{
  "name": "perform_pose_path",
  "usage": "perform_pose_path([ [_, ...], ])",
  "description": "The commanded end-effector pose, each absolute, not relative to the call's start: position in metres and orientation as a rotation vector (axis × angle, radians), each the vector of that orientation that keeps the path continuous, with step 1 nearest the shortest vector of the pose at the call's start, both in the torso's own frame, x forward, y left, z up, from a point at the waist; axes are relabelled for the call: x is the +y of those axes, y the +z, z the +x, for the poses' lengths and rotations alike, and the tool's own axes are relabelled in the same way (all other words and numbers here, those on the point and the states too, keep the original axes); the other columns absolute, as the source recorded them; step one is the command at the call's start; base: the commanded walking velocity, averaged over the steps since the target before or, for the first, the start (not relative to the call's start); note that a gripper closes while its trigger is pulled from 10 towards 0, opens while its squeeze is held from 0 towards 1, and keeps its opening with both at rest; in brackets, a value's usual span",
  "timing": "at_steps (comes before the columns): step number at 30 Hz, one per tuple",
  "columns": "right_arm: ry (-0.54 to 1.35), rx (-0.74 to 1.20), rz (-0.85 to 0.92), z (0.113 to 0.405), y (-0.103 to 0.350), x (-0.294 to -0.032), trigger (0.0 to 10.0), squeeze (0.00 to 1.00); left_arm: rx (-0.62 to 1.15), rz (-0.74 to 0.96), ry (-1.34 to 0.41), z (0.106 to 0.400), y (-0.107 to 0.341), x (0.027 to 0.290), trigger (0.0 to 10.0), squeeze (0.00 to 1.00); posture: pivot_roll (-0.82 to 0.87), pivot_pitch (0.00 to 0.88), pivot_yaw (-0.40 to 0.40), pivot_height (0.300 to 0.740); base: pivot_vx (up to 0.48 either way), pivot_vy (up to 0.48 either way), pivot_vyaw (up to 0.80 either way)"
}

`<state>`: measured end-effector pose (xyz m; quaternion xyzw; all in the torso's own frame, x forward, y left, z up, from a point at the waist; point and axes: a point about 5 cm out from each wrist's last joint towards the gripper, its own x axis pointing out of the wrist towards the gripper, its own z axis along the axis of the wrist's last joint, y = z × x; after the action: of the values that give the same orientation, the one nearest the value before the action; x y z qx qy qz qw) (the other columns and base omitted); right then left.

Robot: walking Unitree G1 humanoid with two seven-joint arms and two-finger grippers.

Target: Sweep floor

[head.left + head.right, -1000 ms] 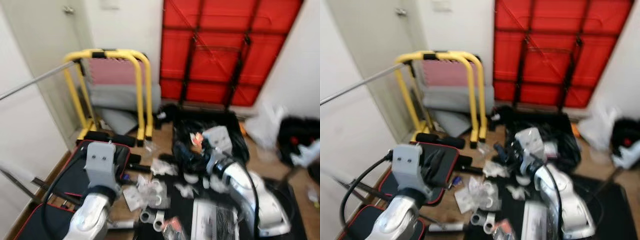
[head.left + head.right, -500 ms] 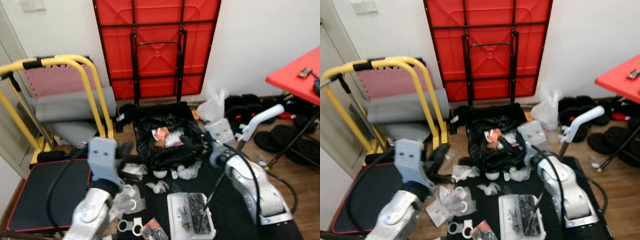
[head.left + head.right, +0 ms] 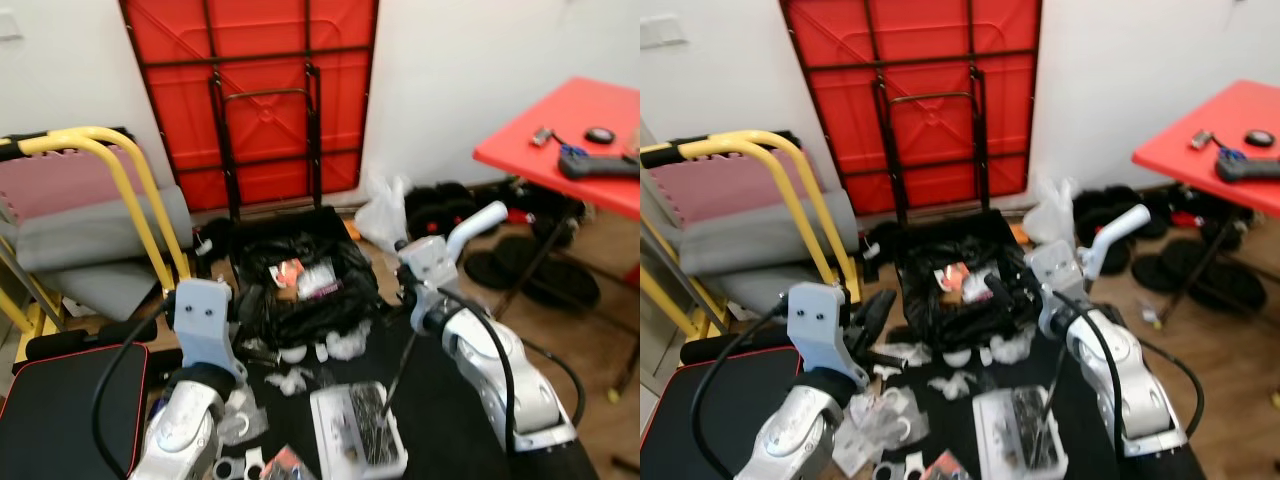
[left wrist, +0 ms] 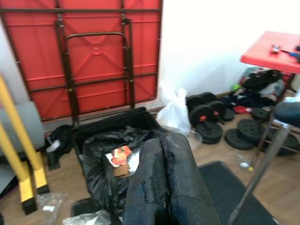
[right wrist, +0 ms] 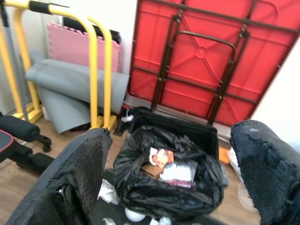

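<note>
the light, stiff broom handle (image 3: pixel 476 222) looks best taken at its white grip, since the right gripper (image 5: pixel 168 159) gapes wide, empty, and the left gripper (image 4: pixel 169 185) is pressed closed, empty.

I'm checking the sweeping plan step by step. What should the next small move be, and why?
Probably bring the right gripper, its fingers wide apart and holding nothing, onto the white handle beside its wrist. The handle's rod seems to run down to the dustpan, and white scraps lie on the floor before the black bag, so a tool likely needs gripping first.
</note>
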<state>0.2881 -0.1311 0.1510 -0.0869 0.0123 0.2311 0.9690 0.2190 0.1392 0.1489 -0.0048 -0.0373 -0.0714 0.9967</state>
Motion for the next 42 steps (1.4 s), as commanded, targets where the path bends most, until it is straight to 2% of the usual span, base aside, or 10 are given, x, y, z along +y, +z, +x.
perform_pose_path([
  [1,0.469,0.031,-0.171,0.288,0.149,-0.133,10.0,0.00,-0.074,0.001,-0.136,0.222,0.150,0.138,10.0,0.00,-0.08,0.000,-0.057,0.740,0.000,-0.371,0.00],
  [10,0.462,0.036,-0.165,0.289,0.147,-0.134,10.0,0.00,-0.090,-0.003,-0.127,0.227,0.154,0.140,10.0,0.00,-0.09,0.000,-0.053,0.740,0.000,-0.360,0.00],
  [20,0.435,0.044,-0.178,0.291,0.145,-0.139,10.0,0.00,-0.108,-0.038,-0.130,0.231,0.160,0.140,10.0,0.00,-0.09,0.000,-0.050,0.740,0.000,0.000,0.00],
  [32,0.404,0.065,-0.161,0.295,0.145,-0.149,10.0,0.00,-0.075,-0.033,-0.158,0.230,0.153,0.134,10.0,0.00,-0.09,0.000,-0.062,0.740,0.000,0.000,0.80],
  [33,0.373,0.044,-0.178,0.296,0.151,-0.156,10.0,0.00,-0.070,-0.043,-0.198,0.230,0.152,0.127,10.0,0.00,-0.10,0.000,-0.060,0.740,0.000,0.000,0.80],
  [42,0.306,0.009,-0.198,0.306,0.159,-0.167,10.0,0.00,-0.084,-0.043,-0.239,0.238,0.154,0.121,10.0,0.00,-0.11,0.000,-0.051,0.740,0.000,0.000,0.71],
])
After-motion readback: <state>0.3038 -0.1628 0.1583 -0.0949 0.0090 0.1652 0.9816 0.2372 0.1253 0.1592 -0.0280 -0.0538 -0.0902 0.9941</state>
